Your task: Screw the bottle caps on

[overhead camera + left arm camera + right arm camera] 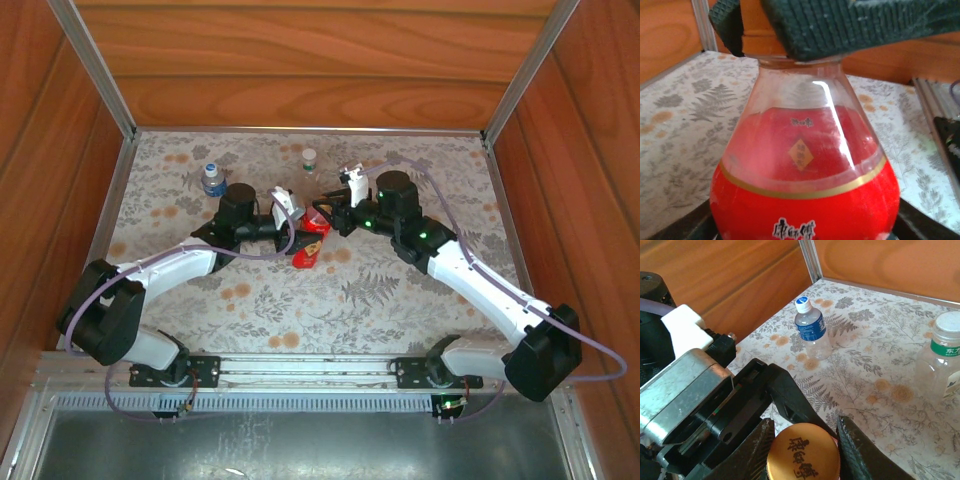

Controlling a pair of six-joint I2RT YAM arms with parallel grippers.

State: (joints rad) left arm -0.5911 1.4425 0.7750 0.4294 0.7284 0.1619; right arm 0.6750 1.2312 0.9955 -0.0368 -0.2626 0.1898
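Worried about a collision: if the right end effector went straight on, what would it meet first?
The orange cap, already between the right end effector's fingers; just beyond it, probably the left end effector, though depth is unclear.

Top external: high, near side, facing far wall (320, 60). Left wrist: level, close against red bottle (805, 200). Right wrist: just above same bottle's orange cap (802, 455).

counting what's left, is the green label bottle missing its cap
No, a white cap sits on top of the green label bottle in the right wrist view.
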